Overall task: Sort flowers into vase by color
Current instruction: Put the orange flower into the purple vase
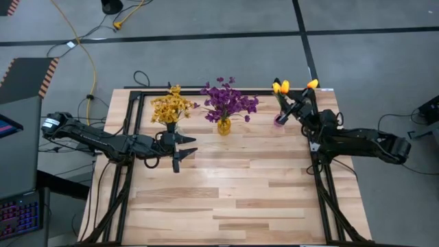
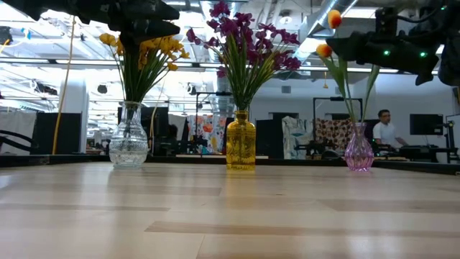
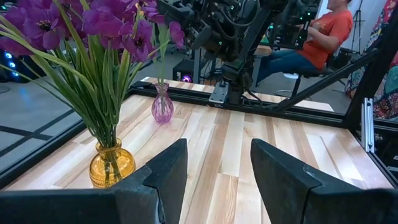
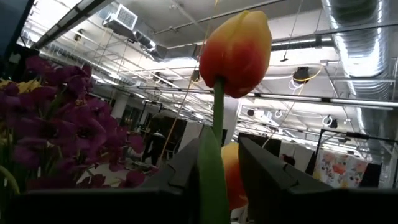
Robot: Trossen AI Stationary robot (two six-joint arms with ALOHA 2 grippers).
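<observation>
Three vases stand along the table's far edge. A clear one (image 1: 169, 127) holds yellow flowers (image 1: 171, 106), an amber one (image 1: 223, 127) holds purple flowers (image 1: 228, 100), and a pink one (image 2: 359, 152) holds orange-yellow tulips (image 1: 281, 87). My right gripper (image 4: 217, 155) is raised over the pink vase, tilted upward and open, with a tulip's (image 4: 236, 53) stem between its fingers. My left gripper (image 1: 181, 149) hangs open and empty above the table, near the clear vase. My right gripper's fingers stand on either side of the tulip's green stem (image 4: 217, 112), a little below the blossom and across it. A gap shows between the stem and one finger (image 4: 261, 168). Whether the other finger touches the stem's leaf (image 4: 210, 180) I cannot tell.
A black frame (image 1: 137, 92) runs along the table's far and side edges. Bare wood lies toward the near edge (image 1: 233, 206). Beyond the table a person in an orange shirt (image 3: 326, 28) sits at a desk.
</observation>
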